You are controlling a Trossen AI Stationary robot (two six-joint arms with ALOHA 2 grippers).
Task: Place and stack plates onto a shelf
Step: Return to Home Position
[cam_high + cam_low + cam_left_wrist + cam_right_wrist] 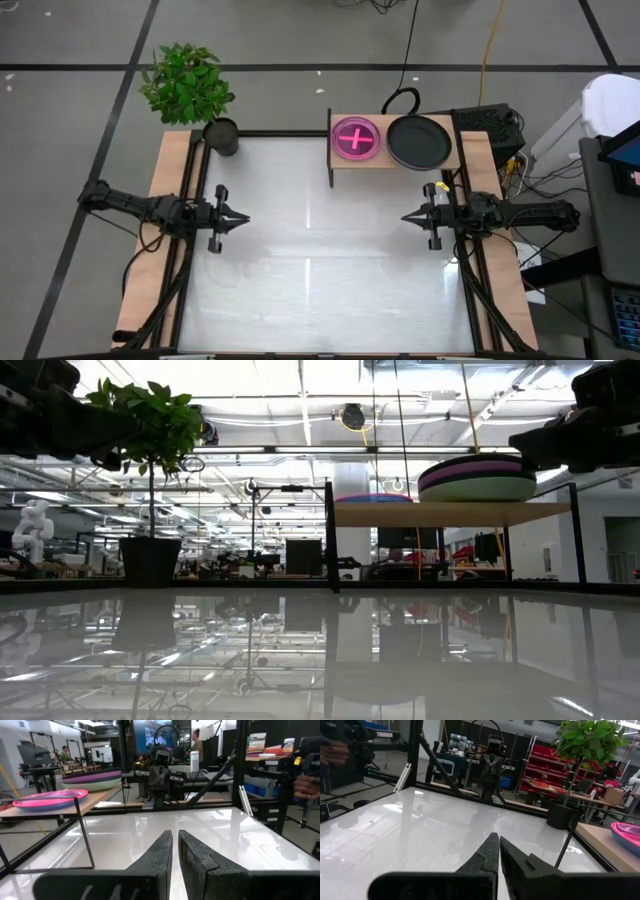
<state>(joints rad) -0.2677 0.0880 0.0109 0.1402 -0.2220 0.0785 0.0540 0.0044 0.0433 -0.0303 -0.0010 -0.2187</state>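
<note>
The shelf [395,160], a light-wood board on a thin black frame, stands at the table's far edge. On its right half lies a stack of large plates [418,141], black on top; the low view shows purple and sage green plates [476,477] in it. On its left half lies a stack of small pink and cyan plates [356,138]. My left gripper [243,218] is shut and empty at the table's left side. My right gripper [407,217] is shut and empty at the table's right side. Both hover above the table, pointing at each other.
A small dark pot [221,136] with a green plant [185,82] stands at the table's far left corner. Light-wood strips [160,240] run along the table's left and right sides. The white tabletop [320,270] lies between the arms.
</note>
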